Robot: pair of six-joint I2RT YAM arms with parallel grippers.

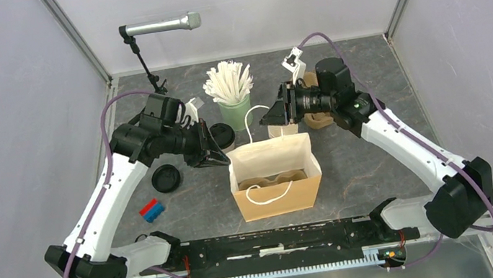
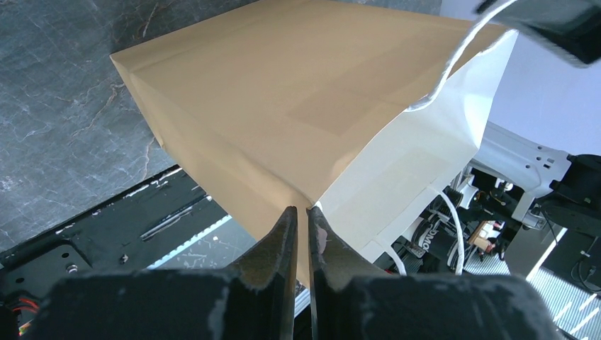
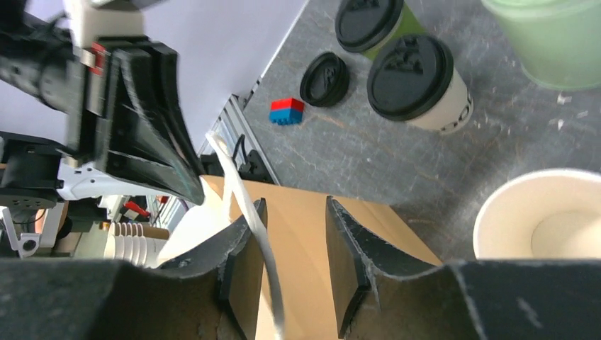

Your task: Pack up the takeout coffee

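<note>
The 2 takeout coffees stand upright on the table [image 3: 397, 163], outside the paper bag [image 1: 278, 196]. The white cup [image 3: 418, 85] and the olive-green cup [image 3: 370, 25] each carry a black lid and sit just beside each other, the green one farther from the bag.

In the right wrist view both cups lie beyond the bag's far rim, well apart from the right pincer [image 3: 294, 209]. That pincer hovers over the bag's back edge with its jaws released and parted. The white handle cord [image 3: 244, 191] runs down between them, against 1 finger, unclamped.

The left pincer [image 2: 302, 212] is clenched on the bag's side edge, the paper nipped between its 2 fingertips. From above, this pincer [image 1: 215, 156] sits at the bag's left rear corner, and 1 black cup lid shows just behind it, so the coffees are near it but not touched by it.

A loose lid [image 3: 324, 78] and a red-and-blue block [image 3: 287, 111] lie on the table beside the cups. The mint-green cup [image 3: 560, 35] stands to their other side, and a lidless cream cup [image 3: 546, 227] stands close to the right pincer.
</note>
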